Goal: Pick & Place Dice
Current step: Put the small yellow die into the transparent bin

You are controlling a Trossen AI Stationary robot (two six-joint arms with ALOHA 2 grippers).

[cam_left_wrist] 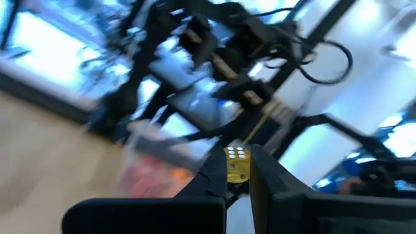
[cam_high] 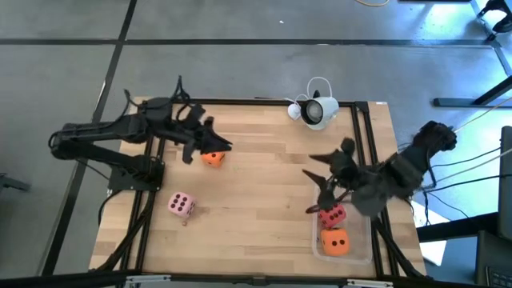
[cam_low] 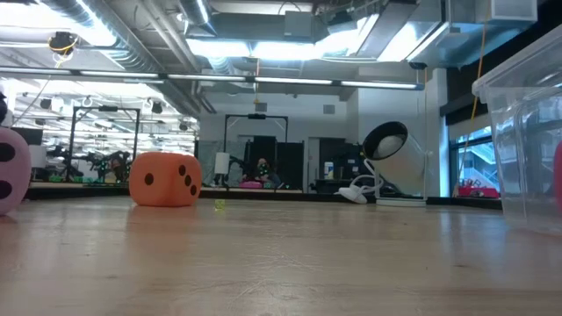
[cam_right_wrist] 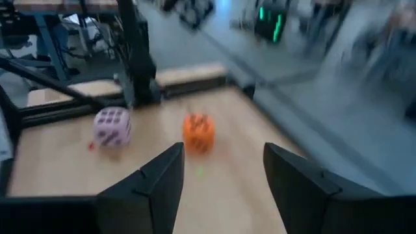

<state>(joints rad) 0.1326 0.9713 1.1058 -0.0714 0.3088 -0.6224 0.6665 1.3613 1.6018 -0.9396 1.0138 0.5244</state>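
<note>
My left gripper (cam_high: 222,146) hangs above the table's far left part, shut on a tiny yellow die (cam_left_wrist: 237,162) with white pips. Just below and beside it an orange die (cam_high: 212,158) rests on the table; the low view shows this orange die (cam_low: 164,180) standing free. A pale pink die (cam_high: 182,206) lies nearer the front left. A red die (cam_high: 332,214) and a second orange die (cam_high: 334,242) sit in a clear box (cam_high: 358,254) at the near right. My right gripper (cam_right_wrist: 224,175) is open, raised over the box's far end. My left gripper pinches the tiny yellow die by two opposite sides (cam_left_wrist: 229,170) between its fingertips. The fingers (cam_left_wrist: 211,172) point about level. The die is lifted clear of the table, a face with several white pips turned toward the wrist camera.
A white camera on a stand (cam_high: 318,110) with its cable sits at the table's far edge. Dark frame rails (cam_high: 370,144) run along the table's left and right sides. Bare wood (cam_high: 264,200) lies between the pink die and the clear box.
</note>
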